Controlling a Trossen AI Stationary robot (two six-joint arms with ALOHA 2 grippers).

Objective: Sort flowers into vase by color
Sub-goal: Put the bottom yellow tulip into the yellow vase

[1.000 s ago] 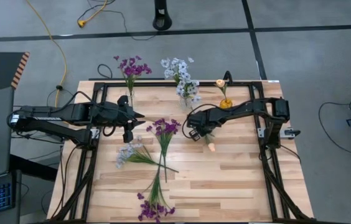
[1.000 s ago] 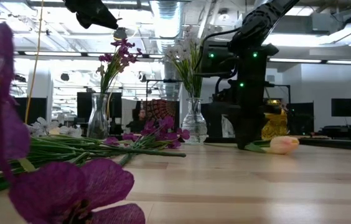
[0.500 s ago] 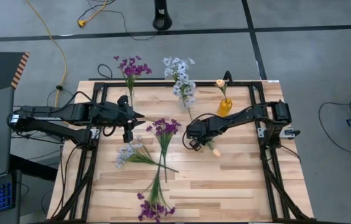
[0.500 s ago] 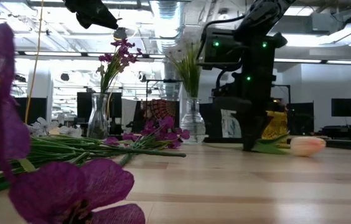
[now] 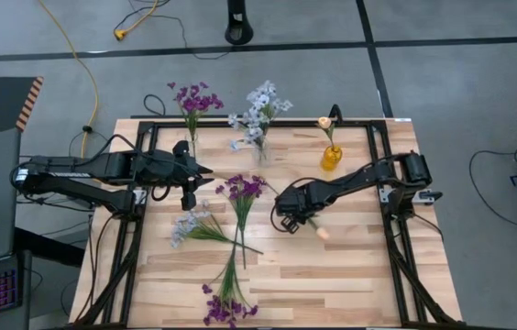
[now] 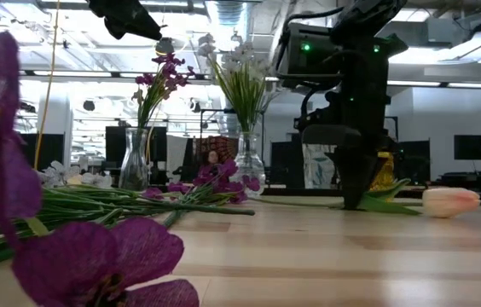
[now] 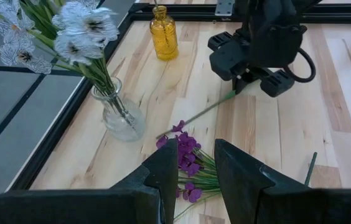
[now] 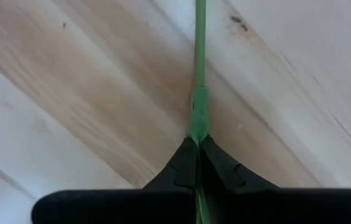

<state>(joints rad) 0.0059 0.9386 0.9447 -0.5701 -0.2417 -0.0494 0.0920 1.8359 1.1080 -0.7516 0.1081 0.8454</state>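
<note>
Now my right pincer (image 5: pixel 288 223) is clamped on the peach bud's (image 5: pixel 323 233) green stem (image 8: pixel 199 74), low on the bench (image 5: pixel 359 266) at centre frame. Pickup is under way; next I judge a lift toward the amber vase (image 5: pixel 331 157), upper right. Stem's long axis runs diagonally, bud pointing lower right. My left pincer (image 7: pixel 191 168) waits, narrowly parted.

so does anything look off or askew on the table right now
The middle vase with the blue-white flowers looks odd: its bunch leans toward the purple vase instead of standing straight. The right pincer is shut on a peach flower's stem flat on the table. The loose purple sprigs are just unsorted.
</note>
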